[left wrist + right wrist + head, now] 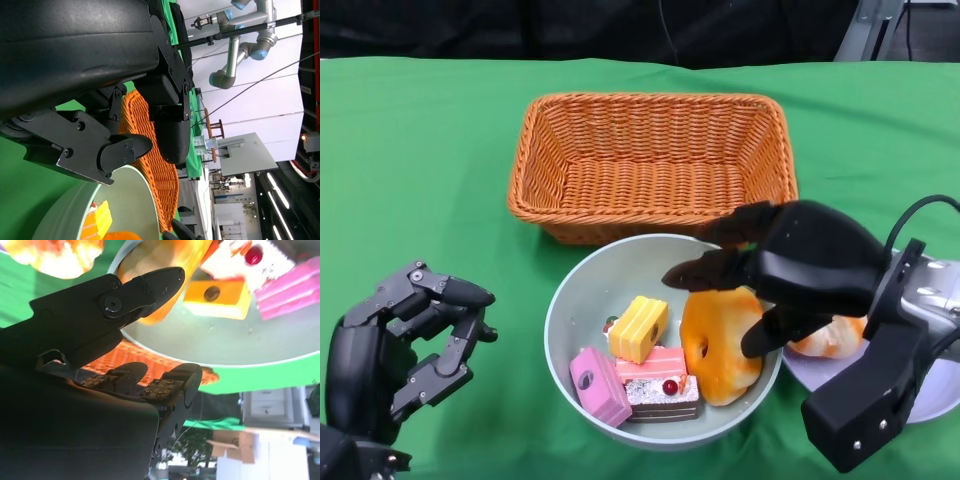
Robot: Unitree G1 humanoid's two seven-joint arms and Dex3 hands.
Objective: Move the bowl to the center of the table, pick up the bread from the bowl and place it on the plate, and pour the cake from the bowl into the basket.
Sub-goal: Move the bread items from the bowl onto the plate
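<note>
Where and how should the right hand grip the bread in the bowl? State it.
Probably pinch the bread across its rim near the hole, coming from above: it leans against the bowl wall's right side, cakes crowd its left, and the right hand hovers over it.

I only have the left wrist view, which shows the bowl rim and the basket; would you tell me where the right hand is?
Observer: The right hand is over the right side of the bowl, fingers spread above the bread.
Operator: Thank you. Is it gripping the bread?
Observer: Not that I can see; the right wrist view shows its fingers apart.
Operator: Is anything on the plate?
Observer: Yes, the plate, right of the bowl, holds a second bread, partly hidden by the hand.
</note>
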